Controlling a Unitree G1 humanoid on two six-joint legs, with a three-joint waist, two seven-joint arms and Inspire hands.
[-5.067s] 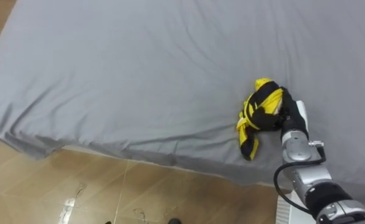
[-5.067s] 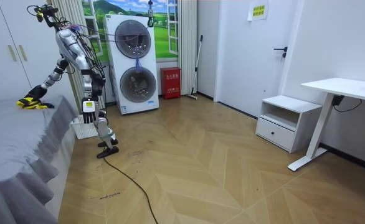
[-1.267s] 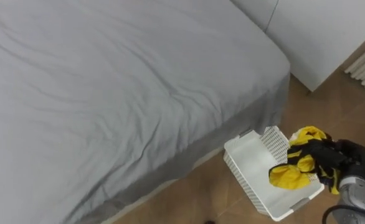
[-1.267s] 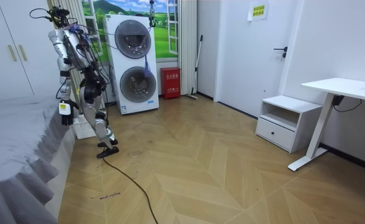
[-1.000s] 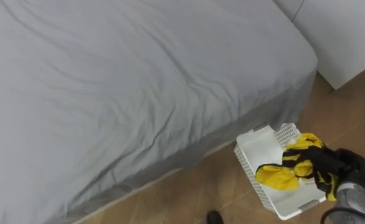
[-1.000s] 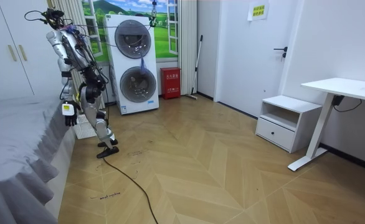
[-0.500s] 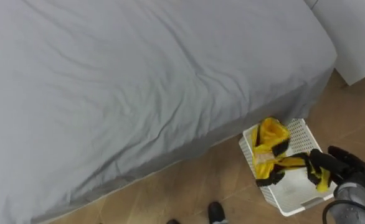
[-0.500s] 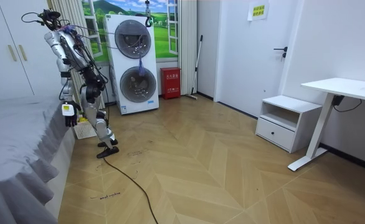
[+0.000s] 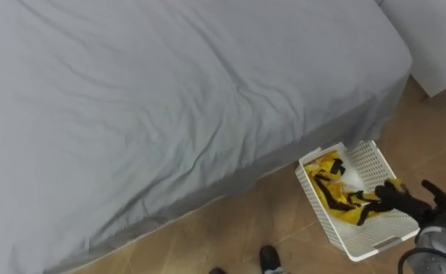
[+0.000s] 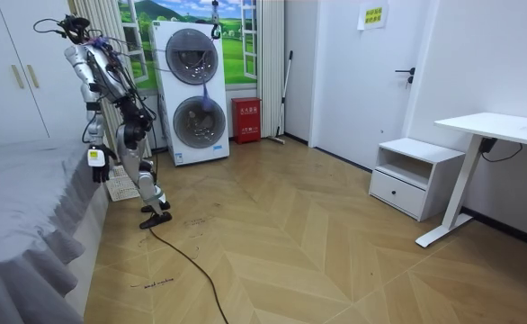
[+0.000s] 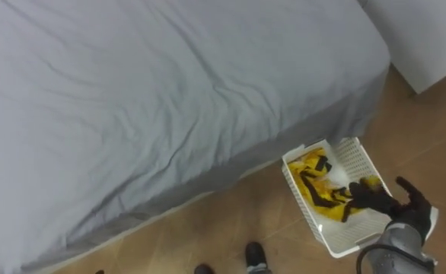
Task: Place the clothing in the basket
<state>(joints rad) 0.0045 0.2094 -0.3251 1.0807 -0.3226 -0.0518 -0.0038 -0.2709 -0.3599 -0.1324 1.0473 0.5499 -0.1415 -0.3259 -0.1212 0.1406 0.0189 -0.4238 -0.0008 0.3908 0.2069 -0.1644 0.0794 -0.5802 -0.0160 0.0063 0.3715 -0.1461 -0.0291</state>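
The yellow and black clothes [image 9: 336,192] lie spread inside the white slatted basket [image 9: 374,164], which sits on the wooden floor by the corner of the bed. My right hand [image 9: 430,205] hovers over the basket's right side, its fingers straight and spread, their tips reaching the edge of the cloth. In the right eye view the same clothes [image 11: 315,187] fill the left part of the basket [image 11: 355,157], with the right hand [image 11: 404,204] beside them. In the room view I stand next to the bed, the right hand [image 10: 93,163] hanging low above the basket [image 10: 120,188].
The grey-sheeted bed [image 9: 170,99] takes up most of the view, its edge just left of the basket. A white wardrobe [image 9: 436,38] stands at the upper right. In the room view a stacked washer and dryer [image 10: 192,90] stand behind me.
My right hand has let go of the clothes: half a second ago it still gripped them above the basket, now they lie flat inside it and the fingers are spread.
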